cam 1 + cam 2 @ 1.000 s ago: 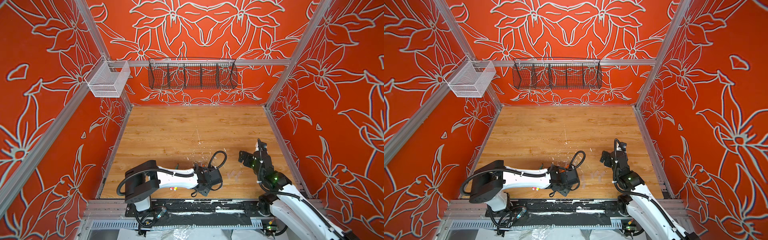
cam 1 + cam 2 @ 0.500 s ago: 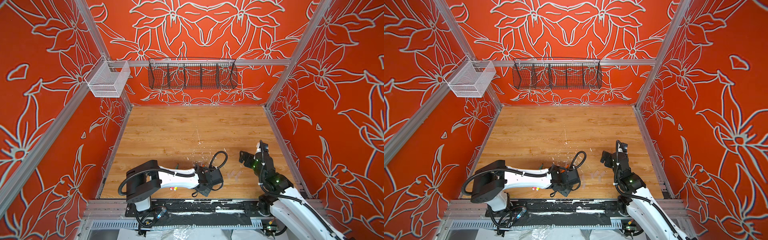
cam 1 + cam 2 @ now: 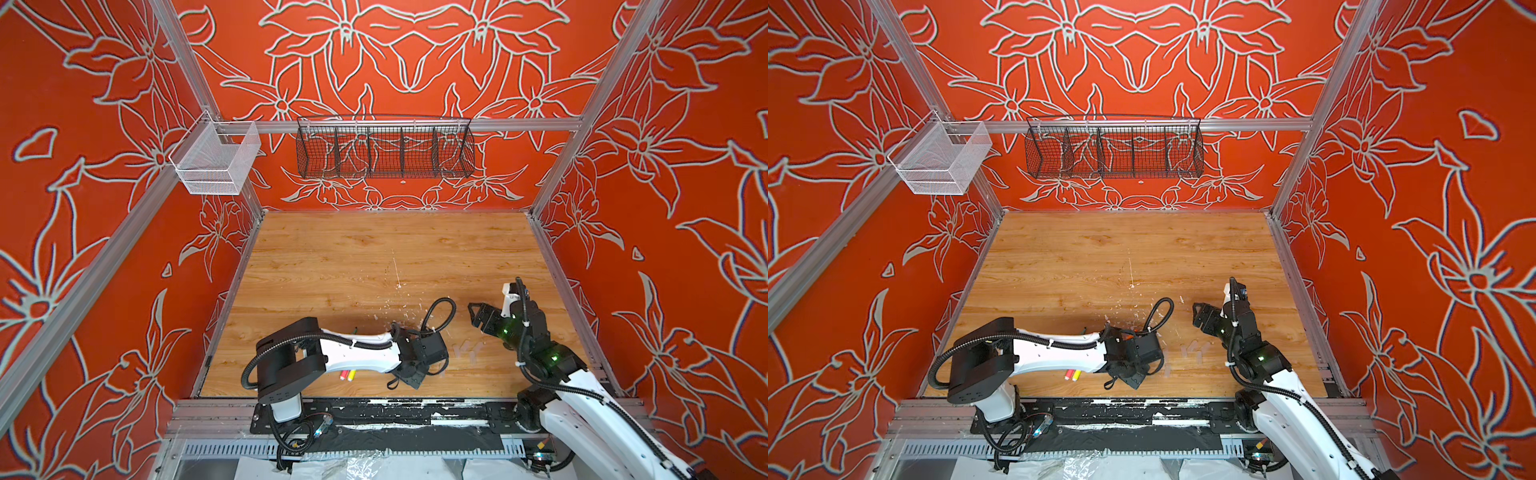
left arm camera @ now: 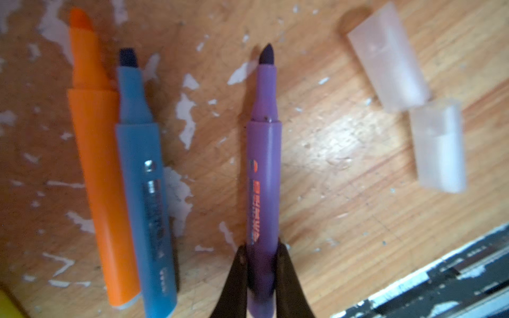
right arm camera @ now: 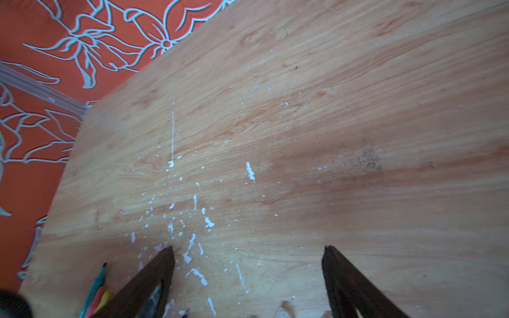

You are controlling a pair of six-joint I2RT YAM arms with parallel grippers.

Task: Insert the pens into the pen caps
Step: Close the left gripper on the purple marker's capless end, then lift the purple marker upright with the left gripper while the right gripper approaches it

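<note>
Wooden bench (image 3: 374,257), paint-flecked, inside red floral walls. Near its front edge, under the left arm, the orange pen (image 4: 96,165) and blue pen (image 4: 143,192) lie touching. The purple pen (image 4: 264,165) is apart from them; all are uncapped. The left gripper (image 4: 261,249) is clamped on the purple barrel's rear end. Two clear caps (image 4: 388,55) lie to the right of the pens. The right gripper (image 5: 248,249) hangs spread wide, empty. Judgement: pens are light, stiff and prone to roll, so grip mid-barrel. Caps are slippery, so pinch across the walls.
</note>
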